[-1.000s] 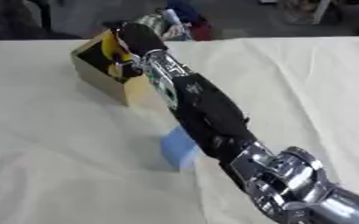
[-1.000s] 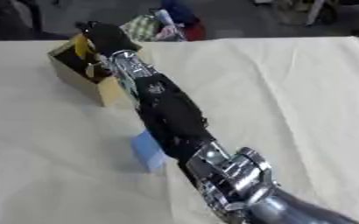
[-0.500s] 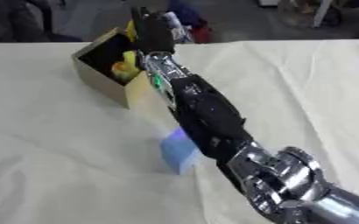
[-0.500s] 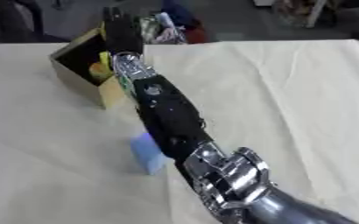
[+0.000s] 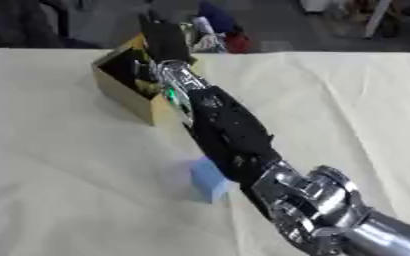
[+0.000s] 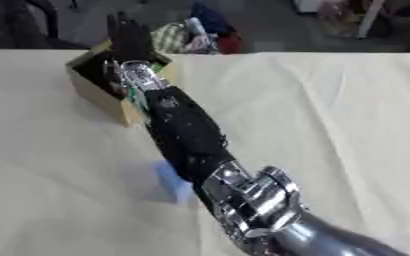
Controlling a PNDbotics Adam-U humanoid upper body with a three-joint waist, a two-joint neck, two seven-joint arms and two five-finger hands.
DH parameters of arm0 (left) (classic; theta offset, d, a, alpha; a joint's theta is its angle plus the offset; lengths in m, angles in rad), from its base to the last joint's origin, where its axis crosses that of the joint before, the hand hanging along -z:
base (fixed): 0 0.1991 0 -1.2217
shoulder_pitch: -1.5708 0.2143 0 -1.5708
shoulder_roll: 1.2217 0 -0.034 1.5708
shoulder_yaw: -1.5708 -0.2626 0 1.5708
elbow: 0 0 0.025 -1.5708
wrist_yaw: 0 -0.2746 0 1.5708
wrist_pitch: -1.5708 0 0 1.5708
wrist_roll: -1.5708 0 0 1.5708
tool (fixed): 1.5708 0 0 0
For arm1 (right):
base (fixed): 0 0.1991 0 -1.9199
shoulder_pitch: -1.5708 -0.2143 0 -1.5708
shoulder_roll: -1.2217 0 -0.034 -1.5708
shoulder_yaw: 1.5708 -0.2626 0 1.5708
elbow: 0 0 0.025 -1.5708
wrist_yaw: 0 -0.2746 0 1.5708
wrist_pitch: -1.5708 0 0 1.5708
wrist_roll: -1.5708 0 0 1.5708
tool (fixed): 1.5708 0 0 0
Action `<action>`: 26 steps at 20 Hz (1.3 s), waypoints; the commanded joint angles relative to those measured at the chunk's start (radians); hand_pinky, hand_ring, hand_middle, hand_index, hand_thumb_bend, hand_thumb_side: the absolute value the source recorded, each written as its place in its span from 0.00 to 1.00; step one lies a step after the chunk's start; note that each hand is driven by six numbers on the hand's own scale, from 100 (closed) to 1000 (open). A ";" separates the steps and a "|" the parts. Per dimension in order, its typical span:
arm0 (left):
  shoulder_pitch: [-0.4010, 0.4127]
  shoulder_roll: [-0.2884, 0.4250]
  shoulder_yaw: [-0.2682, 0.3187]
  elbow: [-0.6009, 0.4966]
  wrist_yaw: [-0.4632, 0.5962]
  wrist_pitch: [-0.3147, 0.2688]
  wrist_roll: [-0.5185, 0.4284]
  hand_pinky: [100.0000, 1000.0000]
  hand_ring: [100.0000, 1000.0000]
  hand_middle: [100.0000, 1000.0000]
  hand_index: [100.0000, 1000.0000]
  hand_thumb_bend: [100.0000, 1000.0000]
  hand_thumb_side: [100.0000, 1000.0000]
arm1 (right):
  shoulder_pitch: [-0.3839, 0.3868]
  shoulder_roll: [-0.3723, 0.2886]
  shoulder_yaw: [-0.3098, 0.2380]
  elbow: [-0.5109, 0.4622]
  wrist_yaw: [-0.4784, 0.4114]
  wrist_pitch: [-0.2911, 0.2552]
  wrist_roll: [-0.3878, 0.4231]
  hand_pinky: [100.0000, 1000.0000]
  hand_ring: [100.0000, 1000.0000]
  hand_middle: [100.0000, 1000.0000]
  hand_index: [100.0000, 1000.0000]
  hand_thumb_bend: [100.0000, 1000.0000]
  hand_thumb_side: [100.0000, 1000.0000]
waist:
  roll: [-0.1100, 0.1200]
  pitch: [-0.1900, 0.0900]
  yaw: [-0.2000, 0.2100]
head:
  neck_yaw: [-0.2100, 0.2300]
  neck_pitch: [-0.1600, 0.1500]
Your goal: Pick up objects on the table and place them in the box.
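The robot's right hand hangs over the box, fingers straight and together, holding nothing. A blue block lies on the table beside its forearm.

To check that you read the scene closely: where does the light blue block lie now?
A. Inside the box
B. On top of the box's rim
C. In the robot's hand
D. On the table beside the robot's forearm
D: the light blue block rests on the table against the forearm, apart from the box.
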 commanded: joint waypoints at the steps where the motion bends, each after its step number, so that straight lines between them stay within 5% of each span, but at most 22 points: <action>1: -0.013 0.007 0.001 -0.024 0.005 -0.001 -0.004 0.61 0.59 0.57 0.73 0.00 0.72 | -0.023 -0.013 -0.007 -0.009 -0.012 -0.011 0.056 1.00 1.00 1.00 1.00 0.00 0.42 | -0.011 0.000 0.002 | -0.006 -0.015; 7: -0.005 0.005 0.003 -0.023 0.005 -0.001 -0.002 0.61 0.59 0.57 0.73 0.00 0.72 | -0.028 -0.031 -0.002 -0.042 -0.028 -0.025 0.083 1.00 1.00 1.00 1.00 0.00 0.32 | -0.011 -0.005 -0.011 | -0.009 -0.010; 9: 0.006 0.004 0.008 -0.022 0.004 -0.001 0.002 0.61 0.59 0.57 0.73 0.00 0.72 | -0.034 -0.046 0.023 -0.073 -0.057 -0.073 0.099 1.00 0.98 1.00 1.00 0.00 0.24 | -0.008 -0.015 -0.030 | -0.003 0.000; 11: 0.021 0.004 0.016 -0.019 0.001 0.000 0.009 0.61 0.59 0.57 0.73 0.00 0.72 | -0.036 -0.069 0.064 -0.116 -0.118 -0.156 0.151 0.97 0.95 0.98 1.00 0.00 0.27 | -0.006 -0.028 -0.060 | 0.009 0.012; 15: 0.053 0.009 0.044 -0.017 -0.010 0.001 0.035 0.61 0.59 0.57 0.73 0.00 0.72 | -0.014 -0.162 0.184 -0.274 -0.377 -0.372 0.378 0.94 0.92 0.97 1.00 0.00 0.09 | 0.001 -0.058 -0.148 | 0.053 0.044; 18: 0.076 0.018 0.072 -0.015 -0.022 0.003 0.062 0.61 0.59 0.57 0.73 0.00 0.72 | 0.040 -0.262 0.285 -0.431 -0.582 -0.464 0.548 0.94 0.93 0.98 1.00 0.00 0.03 | 0.001 -0.072 -0.210 | 0.086 0.065; 23: 0.093 0.030 0.097 -0.016 -0.037 0.007 0.091 0.61 0.59 0.57 0.73 0.00 0.71 | 0.172 -0.409 0.441 -0.692 -0.877 -0.540 0.844 0.95 0.97 1.00 1.00 0.00 0.02 | -0.005 -0.082 -0.273 | 0.122 0.083; 25: 0.096 0.032 0.098 -0.015 -0.040 0.008 0.094 0.61 0.59 0.57 0.73 0.00 0.72 | 0.216 -0.443 0.497 -0.775 -0.924 -0.554 0.957 0.96 0.99 1.00 1.00 0.00 0.03 | -0.007 -0.084 -0.282 | 0.131 0.086; 26: 0.097 0.032 0.098 -0.015 -0.041 0.009 0.094 0.61 0.59 0.57 0.73 0.00 0.72 | 0.233 -0.451 0.524 -0.802 -0.931 -0.560 0.995 0.97 1.00 1.00 1.00 0.00 0.12 | -0.007 -0.085 -0.283 | 0.134 0.086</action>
